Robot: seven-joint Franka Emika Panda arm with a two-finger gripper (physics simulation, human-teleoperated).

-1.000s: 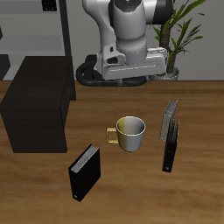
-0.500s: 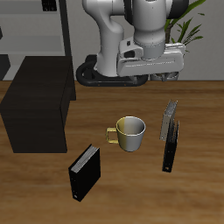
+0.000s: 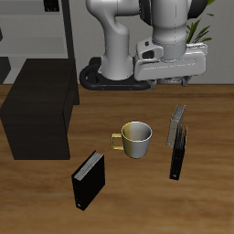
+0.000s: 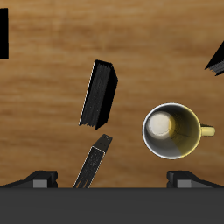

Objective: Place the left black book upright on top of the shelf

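Observation:
The right black book (image 3: 177,154) stands slim and upright on the table near the front, beside the mug; it also shows in the wrist view (image 4: 99,94). The thin grey book (image 3: 177,125) leans just behind it (image 4: 92,163). The shelf (image 3: 41,105) is the low black cabinet across the table, its flat top bare. My gripper (image 3: 170,81) hangs high above the table, behind the two books, open and empty. In the wrist view (image 4: 112,180) its fingertips (image 4: 39,179) are spread wide.
A cream mug (image 3: 136,137) with a yellow handle stands mid-table (image 4: 172,131). Another black book (image 3: 88,179) with a pale page edge stands near the front edge (image 4: 217,58). A tall dark open rack (image 3: 37,32) stands behind the shelf. A potted plant (image 3: 187,32) is at the back.
My gripper has moved sideways, away from the shelf, from above the mug's back side to above the two books. Nothing on the table has moved.

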